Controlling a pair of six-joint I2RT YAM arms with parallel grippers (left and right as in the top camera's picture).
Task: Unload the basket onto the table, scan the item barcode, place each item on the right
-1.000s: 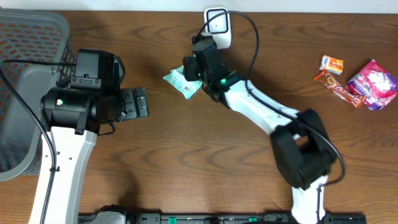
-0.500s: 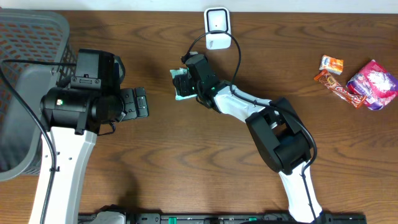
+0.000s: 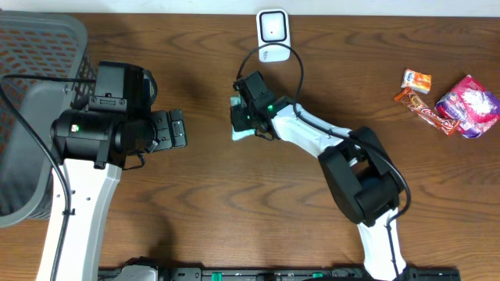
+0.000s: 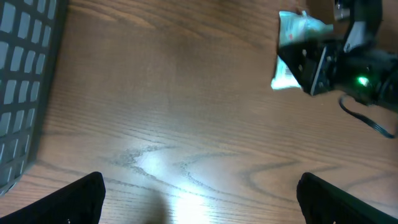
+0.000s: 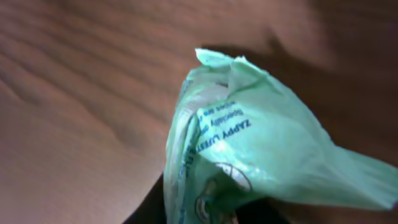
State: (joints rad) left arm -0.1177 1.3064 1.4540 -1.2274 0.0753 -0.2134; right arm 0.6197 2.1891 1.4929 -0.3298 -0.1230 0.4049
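Near the upper middle, the right gripper (image 3: 244, 117) grasps a green packet (image 5: 261, 155); the left gripper (image 3: 178, 129) jaws stand wide.

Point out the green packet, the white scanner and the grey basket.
green packet (image 5: 261, 149), right wrist view, printed front
white scanner (image 3: 272, 30), overhead view, top face
grey basket (image 3: 31, 55), overhead view, mesh wall

A mock shop checkout on a wooden table (image 3: 234, 211): white barcode scanner (image 3: 272, 35), grey basket (image 3: 43, 39), snack packets (image 3: 466, 105).
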